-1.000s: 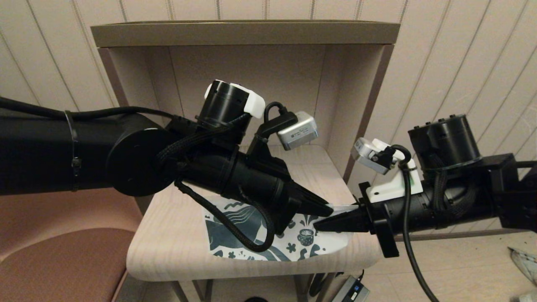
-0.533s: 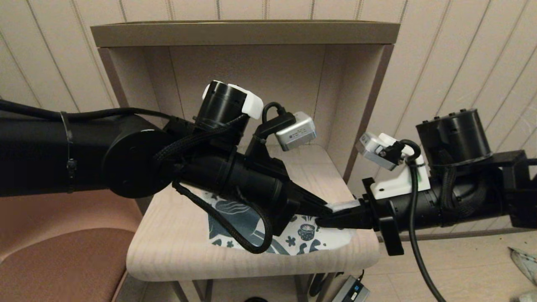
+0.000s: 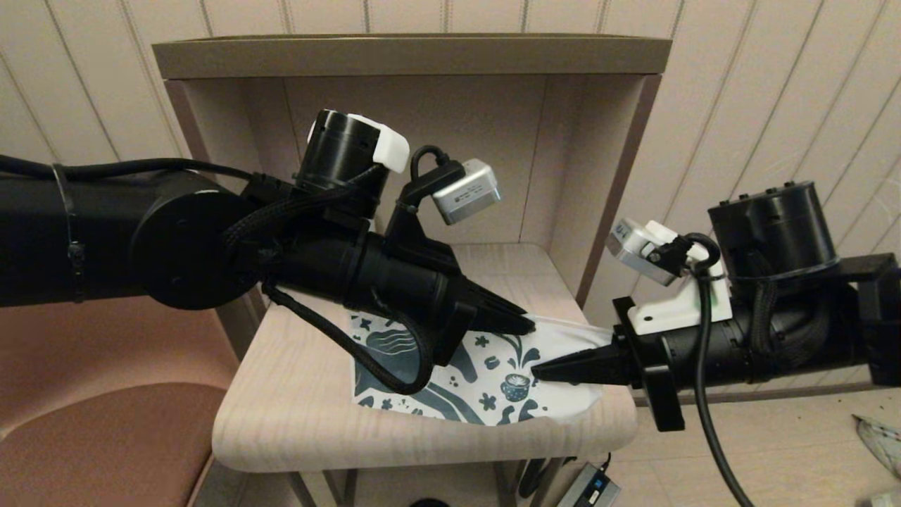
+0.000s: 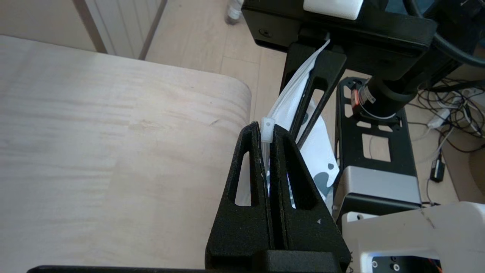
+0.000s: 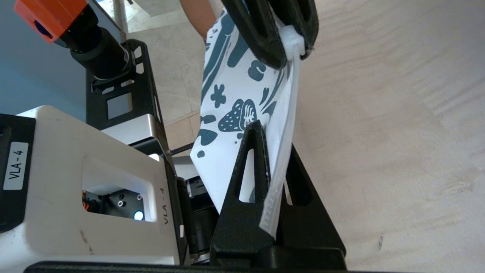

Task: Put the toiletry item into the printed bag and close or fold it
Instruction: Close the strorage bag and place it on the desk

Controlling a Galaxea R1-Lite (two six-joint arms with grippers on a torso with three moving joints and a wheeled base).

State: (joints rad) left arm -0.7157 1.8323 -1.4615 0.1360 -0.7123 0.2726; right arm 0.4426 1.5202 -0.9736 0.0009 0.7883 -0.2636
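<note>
Grippers, left [image 3: 524,325] and right [image 3: 540,372], both clamp the bag's [image 3: 493,373] top strip: you're closing, so slide along it.

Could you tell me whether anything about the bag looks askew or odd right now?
Yes: the bag is slightly askew over the table, its zip edge pinched by the left end effector and the right end effector.
</note>
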